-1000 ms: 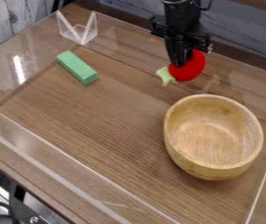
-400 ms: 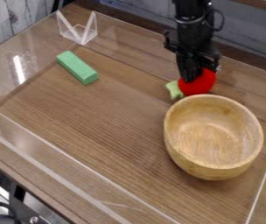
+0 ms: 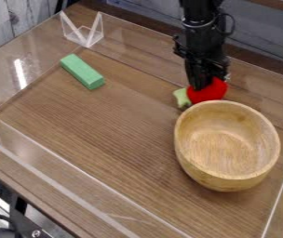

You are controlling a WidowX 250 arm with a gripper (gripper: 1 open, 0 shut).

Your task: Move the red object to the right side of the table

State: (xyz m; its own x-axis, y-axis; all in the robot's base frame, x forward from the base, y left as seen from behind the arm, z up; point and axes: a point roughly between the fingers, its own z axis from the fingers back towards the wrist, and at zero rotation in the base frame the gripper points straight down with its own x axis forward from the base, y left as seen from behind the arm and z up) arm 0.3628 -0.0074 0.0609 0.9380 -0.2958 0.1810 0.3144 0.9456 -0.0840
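Wood-grain bench, acrylic-walled. End effector points down, clenched on red object directly beneath fingertips; leafy stub juts camera-left; wooden bowl just below-right.

Beyond the far edge of the tabletop runs a pale wall of horizontal boards or slats, whitish grey (too blurred to say which). Daylight-like brightness falls evenly over it, and a soft glare lies across the far-left part of the wood surface. Past the tabletop's left edge a strip of light grey floor shows at the upper left. Below the near-left corner sits dark equipment with cables, mostly cut off by the frame.
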